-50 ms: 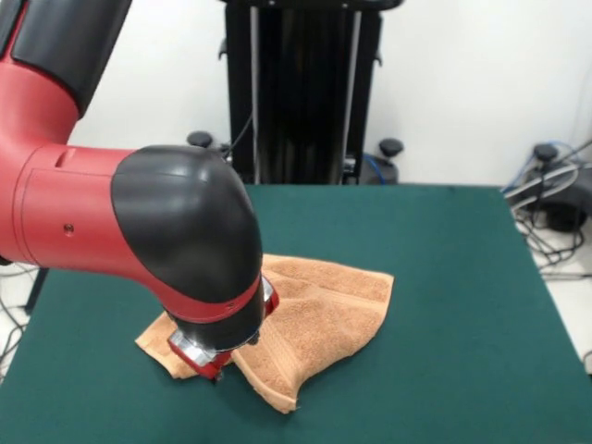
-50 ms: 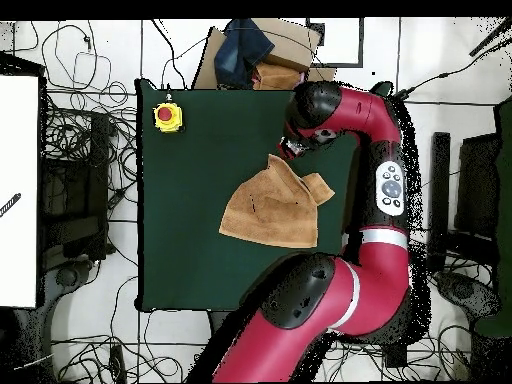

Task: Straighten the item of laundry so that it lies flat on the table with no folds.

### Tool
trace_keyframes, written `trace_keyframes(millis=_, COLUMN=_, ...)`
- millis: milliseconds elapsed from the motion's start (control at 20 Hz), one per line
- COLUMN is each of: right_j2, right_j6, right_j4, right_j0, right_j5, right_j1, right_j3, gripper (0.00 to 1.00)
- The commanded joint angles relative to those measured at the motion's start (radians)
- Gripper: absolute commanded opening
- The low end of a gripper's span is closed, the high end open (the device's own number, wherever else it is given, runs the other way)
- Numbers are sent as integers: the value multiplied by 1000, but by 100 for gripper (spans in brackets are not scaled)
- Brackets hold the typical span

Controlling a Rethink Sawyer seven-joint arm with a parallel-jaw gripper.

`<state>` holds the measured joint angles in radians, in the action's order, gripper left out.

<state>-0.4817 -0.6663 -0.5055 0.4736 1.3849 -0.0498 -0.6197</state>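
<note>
Towel (image 1: 324, 310), peach-orange terry, is lying rumpled on the dark green table (image 1: 444, 277), near the middle in the front view and somewhat toward the near edge, with one flap doubled over itself and a corner drooping toward the near side. The gripper (image 1: 208, 363) is being held low at the towel's left end in that view, just under the big red and black arm (image 1: 139, 222); its silver and red tip is seen pressed close to the cloth, but the fingers are being hidden by the wrist, so it cannot be told whether they are spread, closed or pinching fabric. The towel is judged to be light, soft and limp: it is expected to sag and drag rather than hold a shape, and the felt-like top is likely to be gripping it a little. A corner or a hemmed edge of the folded flap is judged the best place to be taken, so the layer can be peeled open and pulled flat. In the overhead view the towel's whole outline (image 2: 272, 205) is being shown, with the overlapping flap at the end where the gripper (image 2: 291, 149) is working, and a yellow box with a red button (image 2: 167, 116) is sitting at a table corner well apart. The front view alone is showing how low the gripper is sitting over the cloth.
</note>
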Motion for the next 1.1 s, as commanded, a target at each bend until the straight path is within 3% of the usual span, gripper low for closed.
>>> trace_keyframes(millis=50, right_j2=32, right_j6=-33, right_j4=-53, right_j0=-42, right_j5=5, right_j1=35, right_j3=11, gripper=100)
trace_keyframes(millis=1100, right_j2=60, right_j6=-90, right_j4=-50, right_j0=-58, right_j5=-23, right_j1=79, right_j3=11, gripper=100)
